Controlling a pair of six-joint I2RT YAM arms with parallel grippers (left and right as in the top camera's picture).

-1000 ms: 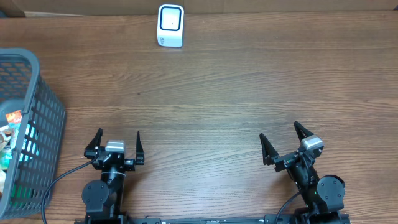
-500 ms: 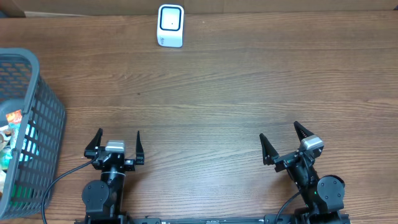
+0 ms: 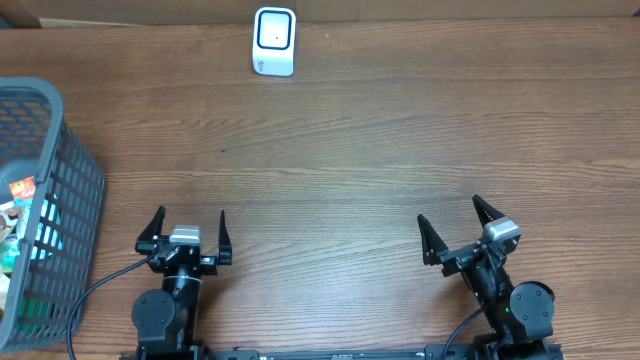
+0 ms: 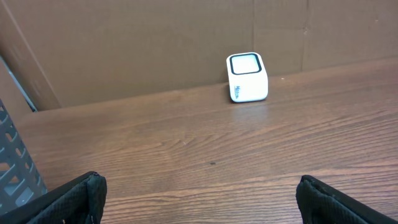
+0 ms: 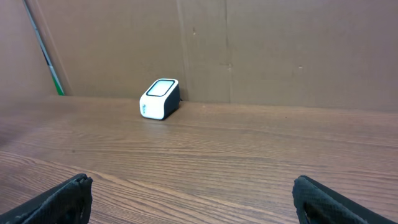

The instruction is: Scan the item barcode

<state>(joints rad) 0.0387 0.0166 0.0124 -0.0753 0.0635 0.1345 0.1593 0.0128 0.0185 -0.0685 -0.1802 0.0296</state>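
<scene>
Table: brown wood, plain grain, matt.
Scanner, 12 o'clock: smooth white plastic, faint gloss; dark shiny window.
Basket, 9 o'clock: grey plastic lattice, matt.
Cardboard wall: brown, matt, creased.
Left gripper, right gripper: matt black plastic, with silvery block behind.

left claw spread wide, right claw spread wide

white barcode scanner on the wooden table against a cardboard wall; grey basket at left; left gripper spread wide.
</scene>
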